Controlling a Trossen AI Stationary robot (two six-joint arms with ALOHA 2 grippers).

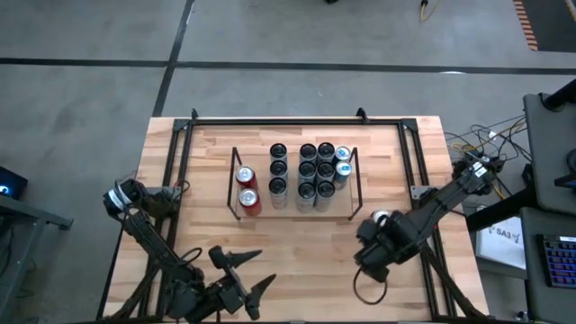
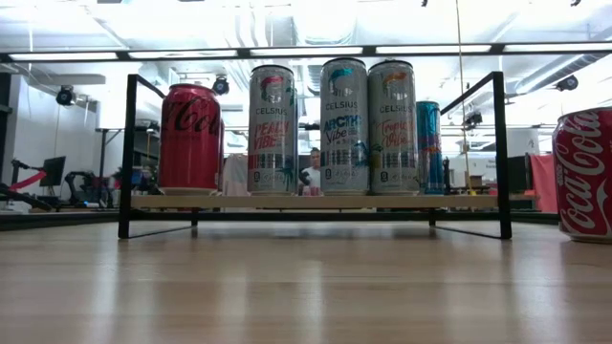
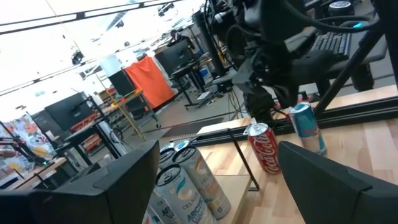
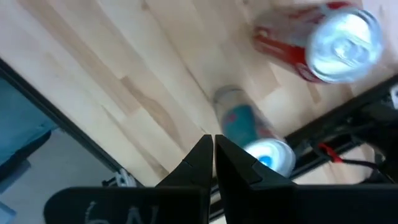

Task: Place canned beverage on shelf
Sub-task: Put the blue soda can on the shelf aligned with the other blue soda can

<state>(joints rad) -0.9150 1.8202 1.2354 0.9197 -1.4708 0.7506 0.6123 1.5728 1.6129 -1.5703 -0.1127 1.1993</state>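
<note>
The shelf (image 1: 234, 184), a low black wire rack with a wood base (image 2: 316, 202), stands mid-table. It holds two red cans (image 1: 246, 187), several tall Celsius cans (image 2: 344, 124) and blue ones (image 1: 343, 162). On the table by the shelf's right end stand a red Coca-Cola can (image 3: 264, 146) and a slim blue can (image 3: 305, 124). My right gripper (image 4: 213, 146) is shut and points down above the table. It is beside the blue can (image 4: 255, 137), apart from it. My left gripper (image 1: 265, 267) is open and level at the near left, facing the shelf.
A black tubular frame (image 1: 297, 120) runs round the table's far and side edges. Bare wood lies between the shelf and the near edge (image 2: 306, 287). Desks, monitors and cables fill the room beyond the table.
</note>
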